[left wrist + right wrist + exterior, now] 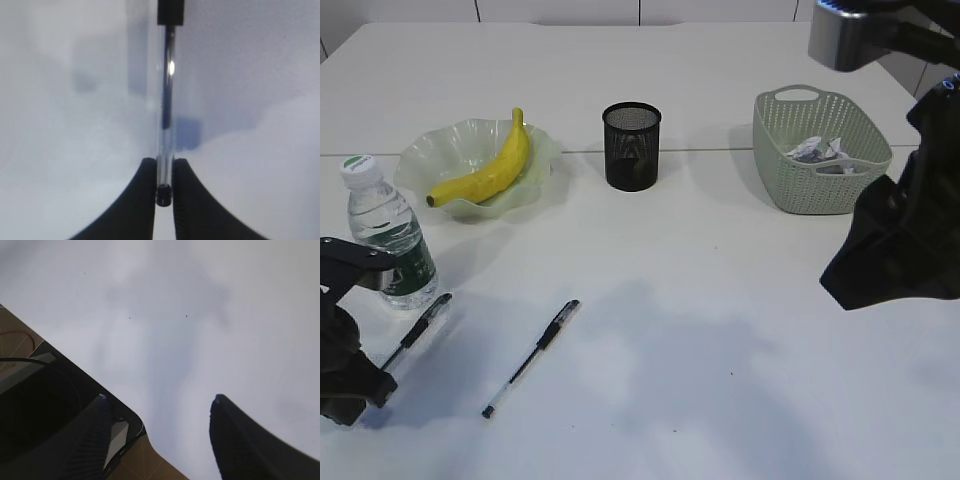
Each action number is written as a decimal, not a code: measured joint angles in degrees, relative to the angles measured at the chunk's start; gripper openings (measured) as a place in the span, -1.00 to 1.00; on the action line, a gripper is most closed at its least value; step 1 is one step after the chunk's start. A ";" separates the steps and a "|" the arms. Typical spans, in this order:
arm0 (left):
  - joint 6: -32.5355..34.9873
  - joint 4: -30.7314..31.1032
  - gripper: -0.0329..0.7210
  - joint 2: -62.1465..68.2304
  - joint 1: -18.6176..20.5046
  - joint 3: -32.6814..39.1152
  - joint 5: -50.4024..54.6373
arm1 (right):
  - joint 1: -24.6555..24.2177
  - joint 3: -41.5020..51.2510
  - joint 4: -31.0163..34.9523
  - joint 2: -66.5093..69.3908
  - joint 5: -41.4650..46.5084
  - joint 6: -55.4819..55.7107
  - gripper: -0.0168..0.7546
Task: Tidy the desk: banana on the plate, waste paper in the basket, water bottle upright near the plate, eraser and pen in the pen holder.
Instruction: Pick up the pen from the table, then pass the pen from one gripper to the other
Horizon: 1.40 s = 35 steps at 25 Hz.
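A yellow banana lies on the pale green plate at the back left. A water bottle stands upright in front of the plate. Crumpled waste paper lies in the green basket at the back right. A black mesh pen holder stands in the middle. My left gripper is shut on the end of a clear pen low over the table. A second pen lies beside it. My right gripper is open and empty. No eraser shows.
The white table spreads between the second pen and the right arm. The right arm's dark body hangs in front of the basket at the right edge.
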 joint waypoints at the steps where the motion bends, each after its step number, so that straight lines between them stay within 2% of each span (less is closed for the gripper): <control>1: 0.00 0.00 -0.81 -0.79 0.00 0.00 0.41 | 0.00 0.00 0.00 0.00 0.00 0.00 0.24; 12: 0.34 -0.93 -0.81 -9.37 0.00 0.00 2.52 | 0.00 0.00 0.00 0.00 -3.39 -0.17 0.24; 19: 0.57 -1.78 -0.81 -15.24 -5.29 0.00 1.38 | 0.00 0.00 0.45 0.00 -8.34 -0.26 0.24; 28: 0.57 -6.16 -0.81 -19.38 -8.27 0.00 -6.19 | 0.00 0.00 2.26 0.00 -15.11 -0.26 0.24; 35: 0.57 -6.89 -0.81 -20.00 -12.51 0.00 -13.47 | 0.00 0.23 3.00 0.00 -21.27 -0.26 0.24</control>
